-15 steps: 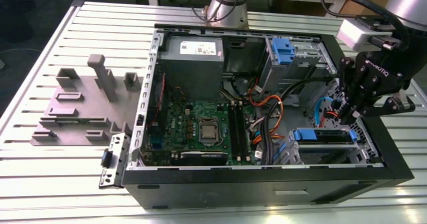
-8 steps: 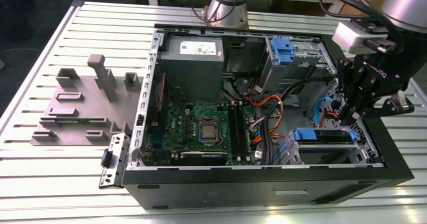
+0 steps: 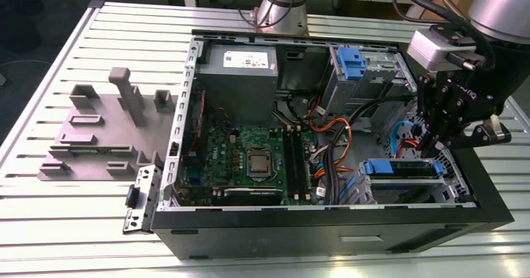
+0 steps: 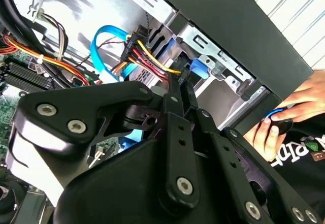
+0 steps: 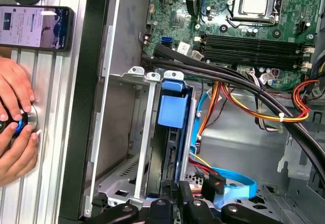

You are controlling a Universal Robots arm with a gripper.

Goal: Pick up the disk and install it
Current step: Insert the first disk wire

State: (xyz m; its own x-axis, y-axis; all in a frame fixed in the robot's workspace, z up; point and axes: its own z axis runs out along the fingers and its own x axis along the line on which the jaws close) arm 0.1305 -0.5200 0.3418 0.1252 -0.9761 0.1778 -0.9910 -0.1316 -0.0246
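The disk (image 3: 403,169) sits in the drive cage at the front corner of the open computer case (image 3: 331,228), on the exterior view's right, with its blue rails showing. In the first wrist view the disk (image 5: 171,148) stands edge-on in the cage slot, with a blue tab (image 5: 172,109) on its end. My gripper (image 3: 431,145) hangs just above and behind the cage, its black fingers (image 4: 179,89) closed with something thin between them. Its tips reach the cables plugged in at the disk's rear end (image 5: 175,191).
A grey power supply box (image 3: 240,67) and a bare blue clip (image 3: 351,62) sit at the back of the case. The motherboard (image 3: 248,157) and loose cables (image 3: 331,135) lie between. A grey fixture (image 3: 99,129) stands on the table. A person's hands (image 5: 12,127) and a phone (image 5: 35,27) rest beside the case.
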